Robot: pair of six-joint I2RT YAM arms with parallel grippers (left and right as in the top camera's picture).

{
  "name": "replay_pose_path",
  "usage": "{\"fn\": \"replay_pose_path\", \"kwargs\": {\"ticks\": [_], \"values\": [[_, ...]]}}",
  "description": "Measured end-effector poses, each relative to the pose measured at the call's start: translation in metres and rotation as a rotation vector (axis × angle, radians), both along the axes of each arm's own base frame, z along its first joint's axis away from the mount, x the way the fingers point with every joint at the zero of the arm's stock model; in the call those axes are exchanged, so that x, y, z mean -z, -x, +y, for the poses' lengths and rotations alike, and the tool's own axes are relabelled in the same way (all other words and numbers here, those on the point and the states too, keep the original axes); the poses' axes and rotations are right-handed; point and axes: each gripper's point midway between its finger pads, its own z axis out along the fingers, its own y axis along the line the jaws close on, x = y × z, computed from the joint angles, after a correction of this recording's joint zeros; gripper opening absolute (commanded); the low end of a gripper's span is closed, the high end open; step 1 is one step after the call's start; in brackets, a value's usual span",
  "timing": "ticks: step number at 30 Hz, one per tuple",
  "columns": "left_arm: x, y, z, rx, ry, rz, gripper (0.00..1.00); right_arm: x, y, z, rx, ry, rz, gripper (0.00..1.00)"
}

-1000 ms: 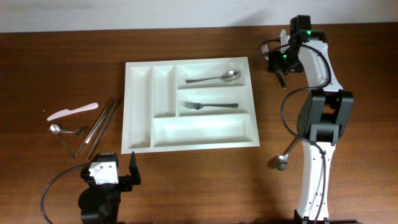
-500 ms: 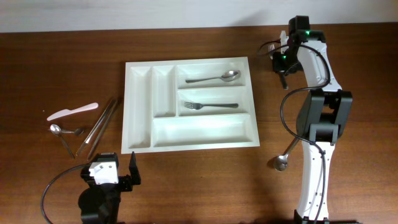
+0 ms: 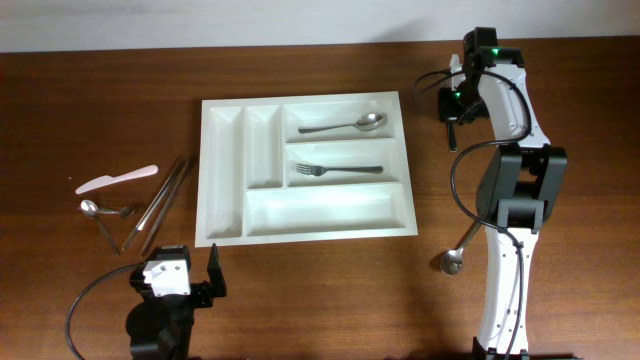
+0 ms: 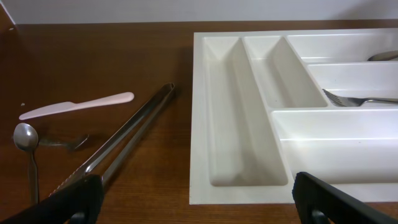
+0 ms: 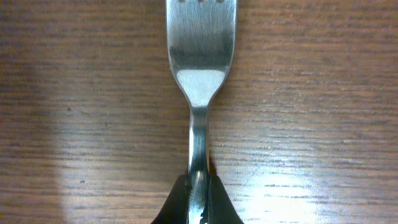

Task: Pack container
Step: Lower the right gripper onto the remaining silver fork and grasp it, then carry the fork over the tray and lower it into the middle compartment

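Observation:
The white container (image 3: 320, 210) lies mid-table; its left part (image 4: 242, 124) fills the right half of the left wrist view. A spoon (image 3: 345, 126) rests in its top long compartment and a fork (image 3: 335, 169) in the middle one. Right of the container, near the far edge, my right gripper (image 3: 452, 100) is shut on the handle of another steel fork (image 3: 429, 76). In the right wrist view that fork (image 5: 198, 62) lies on the wood, its neck pinched between the black jaws of the gripper (image 5: 198, 190). My left gripper (image 4: 199, 205) stands open and empty at the container's near left corner.
Left of the container lie a pink knife (image 3: 117, 179), long metal tongs (image 3: 160, 205) and small spoons (image 3: 100, 212). A large spoon (image 3: 455, 258) lies at the near right, partly under the right arm. The table's far edge runs close behind the right gripper.
The right gripper's jaws have closed onto the fork's handle, and it has shifted slightly toward the table's near edge. The left arm has not moved.

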Motion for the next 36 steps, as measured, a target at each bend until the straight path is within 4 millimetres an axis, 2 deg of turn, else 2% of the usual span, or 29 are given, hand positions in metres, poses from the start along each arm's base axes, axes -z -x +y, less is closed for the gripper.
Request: {"fn": "replay_pose_path", "kwargs": {"ticks": [9,16,22,28,36], "values": [[0.0,0.0,0.0,0.0,0.0,0.0,0.99,-0.006,-0.005,0.001,-0.004,-0.001,0.012,0.04],[0.0,0.0,0.0,0.0,0.0,0.0,0.99,-0.036,-0.021,0.002,-0.009,-0.003,-0.068,0.04],[0.0,0.0,0.0,0.0,0.0,0.0,0.99,-0.037,-0.017,0.006,-0.015,-0.026,-0.053,0.04],[0.0,0.0,0.0,0.0,0.0,0.0,0.99,-0.048,-0.022,0.023,-0.057,-0.093,-0.088,0.04],[0.0,0.0,0.0,0.0,0.0,0.0,0.99,-0.096,-0.034,0.067,-0.216,-0.114,-0.216,0.04]]}}
